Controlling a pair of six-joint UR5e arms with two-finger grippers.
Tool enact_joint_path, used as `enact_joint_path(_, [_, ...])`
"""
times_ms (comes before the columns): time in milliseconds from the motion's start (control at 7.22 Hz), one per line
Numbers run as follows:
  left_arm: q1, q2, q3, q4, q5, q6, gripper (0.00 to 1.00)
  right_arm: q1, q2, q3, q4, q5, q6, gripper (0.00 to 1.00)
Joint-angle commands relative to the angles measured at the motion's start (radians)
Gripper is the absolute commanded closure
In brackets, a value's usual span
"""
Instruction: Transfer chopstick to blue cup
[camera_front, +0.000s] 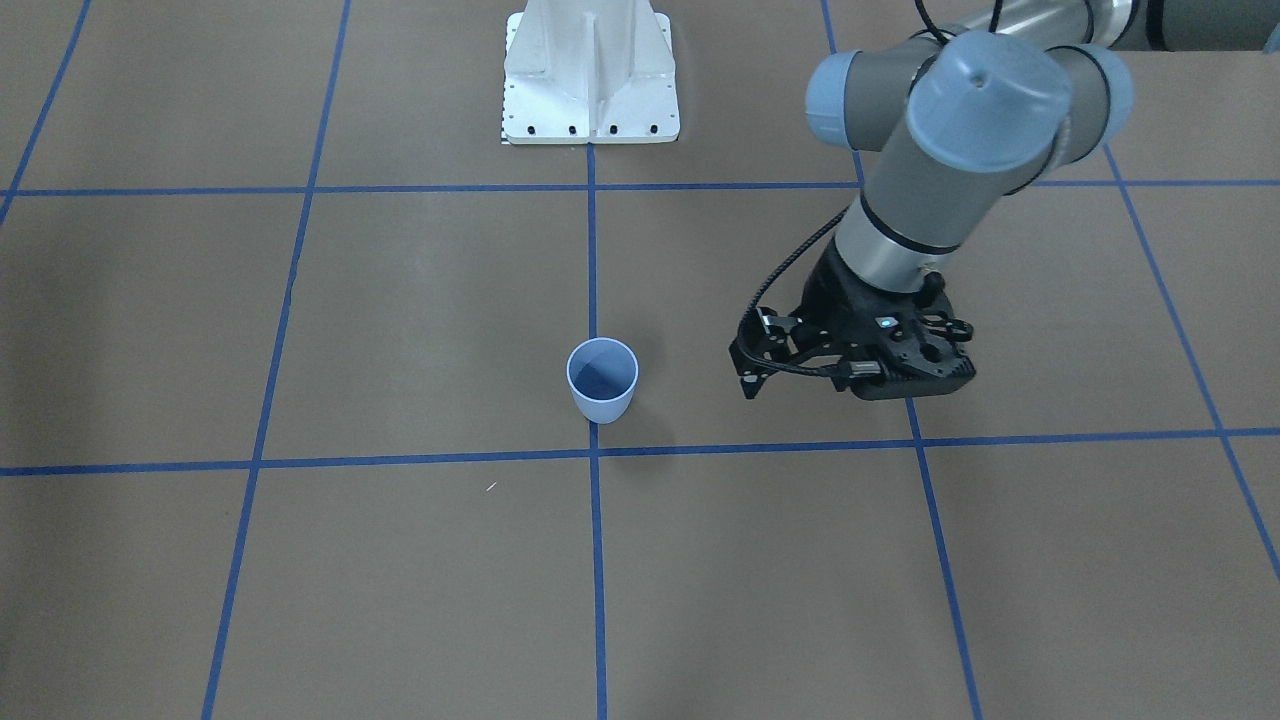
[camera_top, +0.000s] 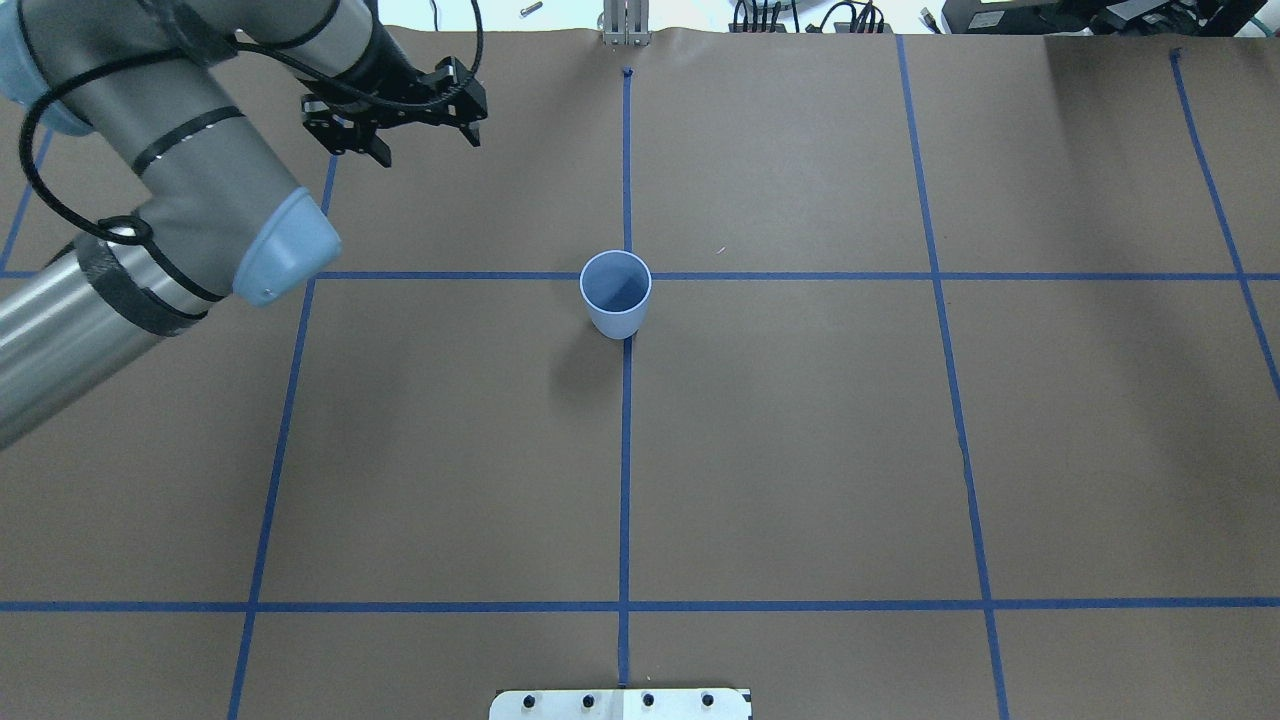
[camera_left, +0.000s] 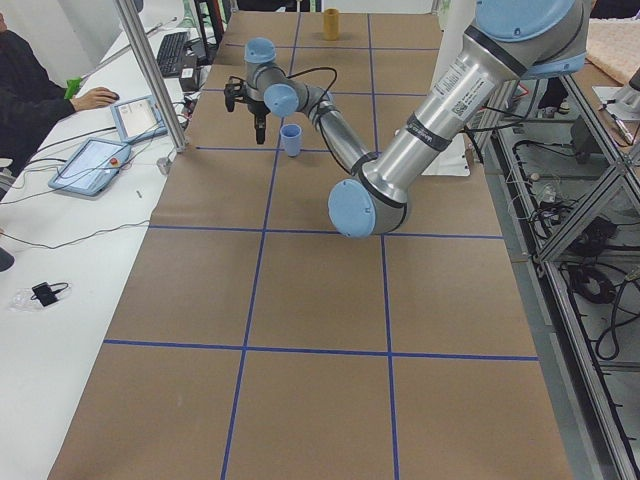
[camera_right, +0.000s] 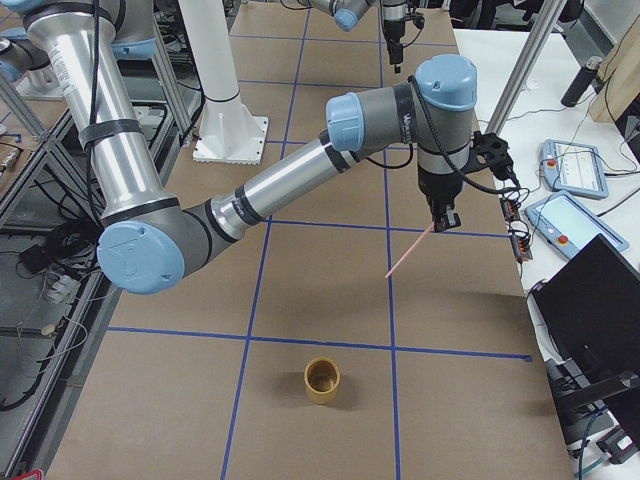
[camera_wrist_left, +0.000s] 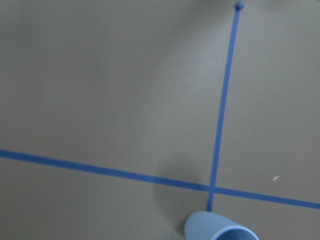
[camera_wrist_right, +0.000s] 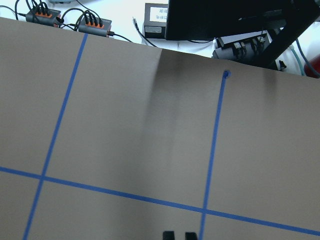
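The blue cup (camera_front: 602, 380) stands upright and empty at a crossing of tape lines in the middle of the table; it also shows in the overhead view (camera_top: 616, 295) and at the bottom edge of the left wrist view (camera_wrist_left: 220, 230). My left gripper (camera_top: 430, 145) is open and empty, hovering beyond and to the left of the cup (camera_left: 291, 138). My right gripper (camera_right: 447, 220) is shut on a pink chopstick (camera_right: 412, 248) that slants down from it in the air, far from the cup. In the right wrist view the fingertips (camera_wrist_right: 169, 235) sit close together; the stick is hidden there.
A yellow cup (camera_right: 322, 380) stands upright at the table's right end. The white base plate (camera_front: 590, 100) is at the robot's side. Tablets (camera_left: 95, 160) and a person sit beyond the far edge, with a metal post (camera_left: 150, 75) there.
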Motion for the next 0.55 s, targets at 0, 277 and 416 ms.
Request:
enact_joint_path(0, [-0.142,0.097,0.0,0.0,-0.106,0.223,0.02,-0.136,0.116,0.021,0.003,0.034,0.312,1.0])
enact_joint_path(277, [-0.196,0.174,0.0,-0.001,-0.122,0.336,0.02,-0.291,0.246,0.064,0.003,0.03,0.645,1.0])
enact_joint_path(416, [-0.225,0.209,0.0,-0.008,-0.131,0.412,0.02,-0.377,0.333,0.059,0.004,0.018,0.782,1.0])
